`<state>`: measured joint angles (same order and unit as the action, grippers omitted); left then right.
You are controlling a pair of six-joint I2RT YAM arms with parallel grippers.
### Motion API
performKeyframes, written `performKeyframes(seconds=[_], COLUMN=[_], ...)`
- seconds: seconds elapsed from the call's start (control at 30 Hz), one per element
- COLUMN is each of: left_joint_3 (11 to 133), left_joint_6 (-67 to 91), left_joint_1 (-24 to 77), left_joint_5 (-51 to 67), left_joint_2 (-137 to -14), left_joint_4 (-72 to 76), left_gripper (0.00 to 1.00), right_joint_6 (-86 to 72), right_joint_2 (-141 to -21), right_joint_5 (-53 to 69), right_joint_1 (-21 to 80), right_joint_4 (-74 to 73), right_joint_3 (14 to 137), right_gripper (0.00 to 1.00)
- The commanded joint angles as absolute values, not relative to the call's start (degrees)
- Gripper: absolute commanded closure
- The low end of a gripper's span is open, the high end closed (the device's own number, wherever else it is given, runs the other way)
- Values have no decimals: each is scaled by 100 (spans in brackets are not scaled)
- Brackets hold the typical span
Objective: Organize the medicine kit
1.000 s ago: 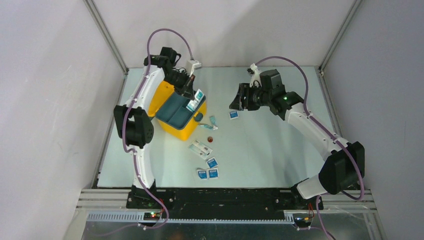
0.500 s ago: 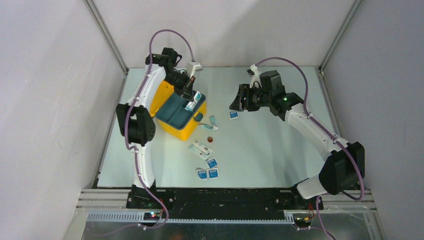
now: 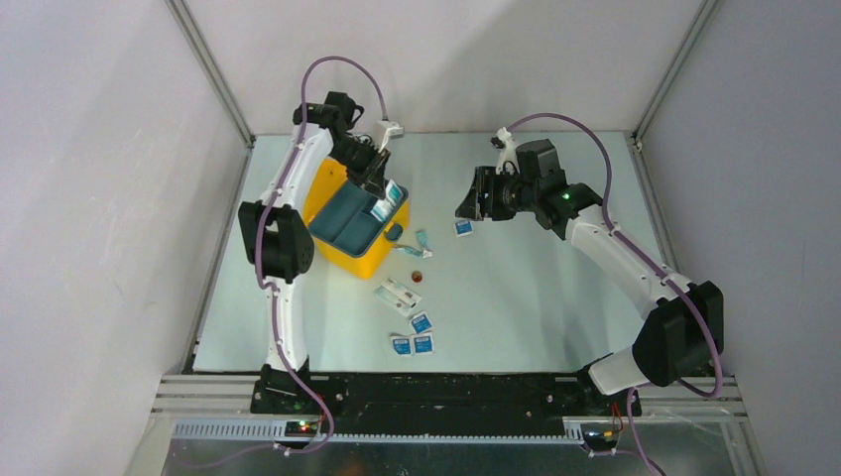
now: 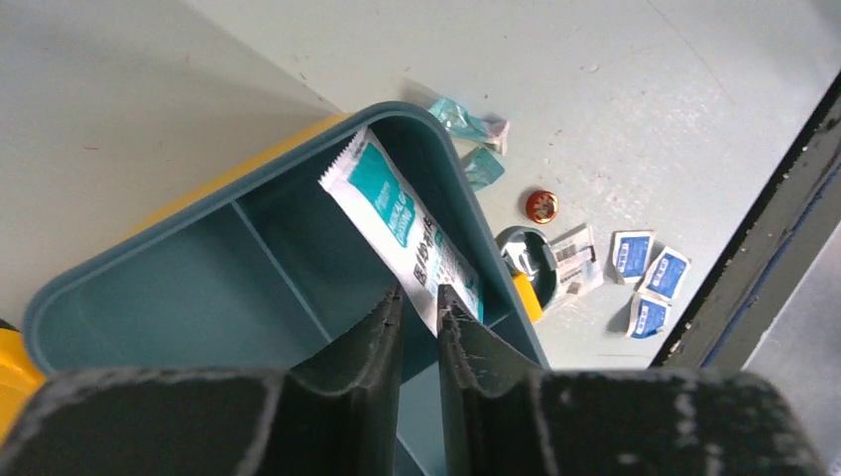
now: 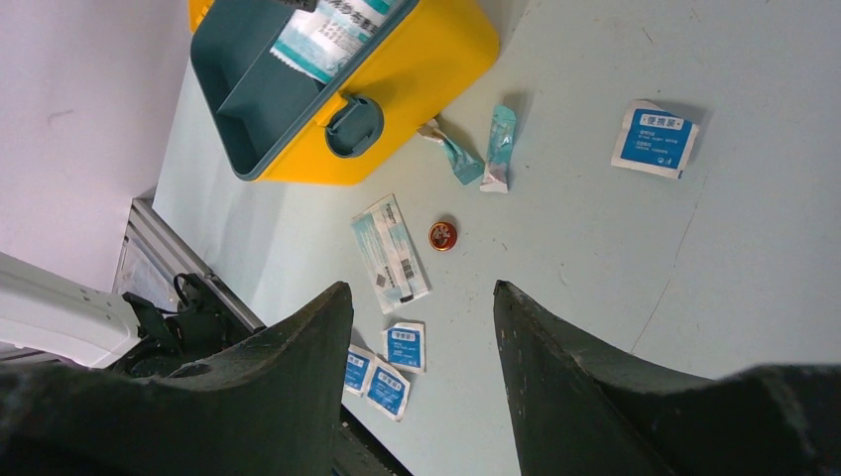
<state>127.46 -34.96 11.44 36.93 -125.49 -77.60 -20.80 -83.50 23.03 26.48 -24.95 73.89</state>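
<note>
The medicine kit [image 3: 369, 260] is a yellow box at the table's left, with a dark teal divided tray [image 3: 342, 220] seated in its top. A white and teal sachet [image 4: 397, 213] leans in the tray's far corner compartment. My left gripper [image 4: 420, 295] hangs over that compartment, its jaws a narrow gap apart, and the sachet's lower end reaches in between the tips. In the top view the left gripper [image 3: 378, 188] sits right above the sachet [image 3: 385, 202]. My right gripper [image 5: 421, 290] hovers open and empty over the table's middle, near a blue packet [image 5: 655, 137].
On the table beside the kit lie two small teal sachets [image 3: 421, 243], a round red-brown piece [image 3: 418, 277], a long white packet [image 3: 399, 296] and three blue packets [image 3: 417, 337]. The kit's dark latch [image 3: 395, 232] faces them. Grey walls close in the back and sides.
My left gripper's jaws have eased slightly apart at the sachet, and the left arm's elbow has swung back a little. The right arm has not moved.
</note>
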Motion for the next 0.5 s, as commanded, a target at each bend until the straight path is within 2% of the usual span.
performKeyframes(seconds=[0.0, 0.1, 0.47], left_joint_3=[13213, 13278, 13231], left_joint_6=[-3443, -3373, -3019], left_joint_1=[1127, 1139, 1187], left_joint_5=[3377, 3132, 2197], left_joint_2=[-12682, -12701, -12473], left_joint_4=[-7824, -7784, -7384], left_gripper=[72, 68, 64], right_joint_6=[-1978, -1975, -1976], right_joint_2=[-8163, -8152, -8168], right_joint_5=[2330, 2334, 2350], right_joint_1=[2617, 2606, 2602], right_joint_4=[-2326, -2320, -2284], right_joint_3=[7375, 7368, 7341], right_gripper=[42, 41, 41])
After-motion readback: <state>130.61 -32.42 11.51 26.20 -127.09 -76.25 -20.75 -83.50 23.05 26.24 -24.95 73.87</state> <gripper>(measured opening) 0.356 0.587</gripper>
